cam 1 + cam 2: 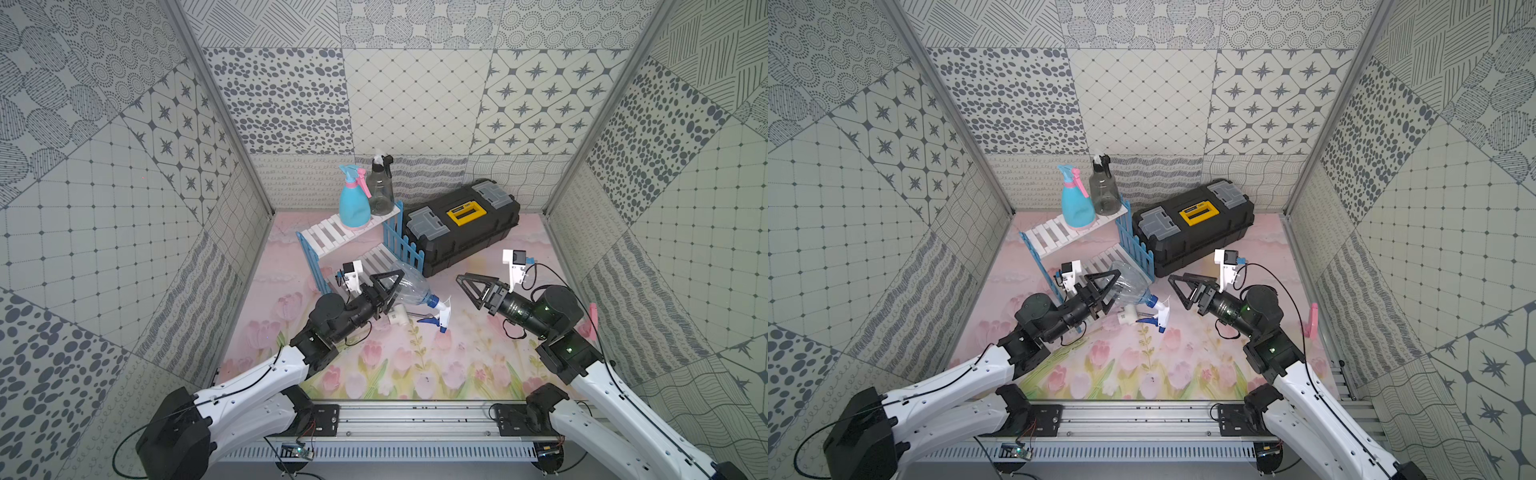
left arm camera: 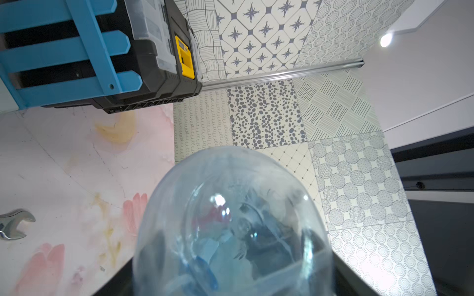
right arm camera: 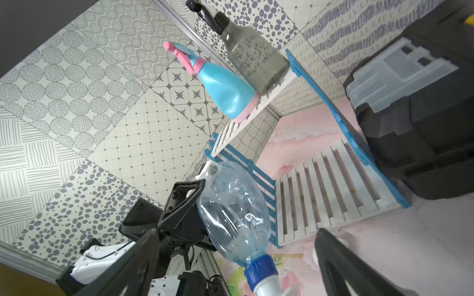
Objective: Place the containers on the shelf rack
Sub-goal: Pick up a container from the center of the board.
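The shelf rack (image 1: 328, 235) (image 1: 1054, 232) stands at the back with white slats and blue fence sides. On its upper shelf stand a light blue bottle (image 1: 353, 205) (image 3: 225, 89) and a smoky grey bottle (image 1: 380, 189) (image 3: 256, 61). My left gripper (image 1: 395, 291) (image 1: 1111, 291) is shut on the body of a clear bottle (image 1: 409, 284) (image 2: 230, 217) (image 3: 233, 210). That bottle is held sideways well above the mat, base towards the rack. Its blue-white trigger points at my right gripper (image 1: 467, 291) (image 1: 1178, 291), which is open and holds nothing, a short way off it.
A black toolbox (image 1: 461, 224) with a yellow latch sits right of the rack. A small white pipe fitting (image 1: 399, 318) lies under the clear bottle. A pink trigger top (image 1: 592, 320) pokes out behind my right arm by the right wall. A wrench (image 2: 12, 224) lies on the mat.
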You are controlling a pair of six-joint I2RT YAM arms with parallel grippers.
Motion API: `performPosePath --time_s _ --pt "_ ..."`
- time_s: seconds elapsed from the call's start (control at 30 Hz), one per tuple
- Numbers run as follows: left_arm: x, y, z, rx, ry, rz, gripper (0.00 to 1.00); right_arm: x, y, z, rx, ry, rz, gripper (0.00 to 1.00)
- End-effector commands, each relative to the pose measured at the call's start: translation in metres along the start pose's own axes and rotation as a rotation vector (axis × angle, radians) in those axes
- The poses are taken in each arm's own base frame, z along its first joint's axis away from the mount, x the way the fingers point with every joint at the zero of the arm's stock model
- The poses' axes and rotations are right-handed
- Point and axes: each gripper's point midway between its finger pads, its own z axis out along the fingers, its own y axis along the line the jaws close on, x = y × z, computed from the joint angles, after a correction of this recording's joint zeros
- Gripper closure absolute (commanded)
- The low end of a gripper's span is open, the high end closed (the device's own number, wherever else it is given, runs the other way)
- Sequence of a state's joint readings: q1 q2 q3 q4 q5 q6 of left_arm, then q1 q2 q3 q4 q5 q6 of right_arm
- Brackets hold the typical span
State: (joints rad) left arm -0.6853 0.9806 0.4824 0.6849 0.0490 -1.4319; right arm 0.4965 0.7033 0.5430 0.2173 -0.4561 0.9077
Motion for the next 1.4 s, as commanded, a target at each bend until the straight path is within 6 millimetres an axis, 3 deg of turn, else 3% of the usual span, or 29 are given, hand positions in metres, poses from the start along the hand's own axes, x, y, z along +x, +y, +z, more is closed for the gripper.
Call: performPosePath --time_s 0.0,0.13,0.33,0.47,0.83,1.37 --pt "-0.033 -0.054 -0.01 0.239 -0.162 -0.174 0.35 -0.012 0.03 -0.004 -0.178 -0.062 0.09 0.03" --pt "-0.043 -0.064 -0.014 0.302 -0.211 -0.209 0.37 -0.001 0.026 -0.001 -0.197 -0.057 0.141 0.03" --pt "-0.056 -0.078 -0.017 0.383 -0.272 -0.246 0.38 0.027 0.04 0.016 -0.241 -0.02 0.155 0.03" --pt "-0.058 -0.085 -0.014 0.413 -0.276 -0.257 0.38 0.034 0.046 0.024 -0.269 -0.035 0.165 0.04" --pt "-0.055 -0.085 -0.012 0.427 -0.268 -0.278 0.39 0.013 0.033 0.021 -0.215 -0.205 0.192 0.3" --pt "-0.047 -0.077 -0.004 0.425 -0.243 -0.303 0.39 -0.001 0.053 0.037 -0.236 -0.229 0.11 0.57"
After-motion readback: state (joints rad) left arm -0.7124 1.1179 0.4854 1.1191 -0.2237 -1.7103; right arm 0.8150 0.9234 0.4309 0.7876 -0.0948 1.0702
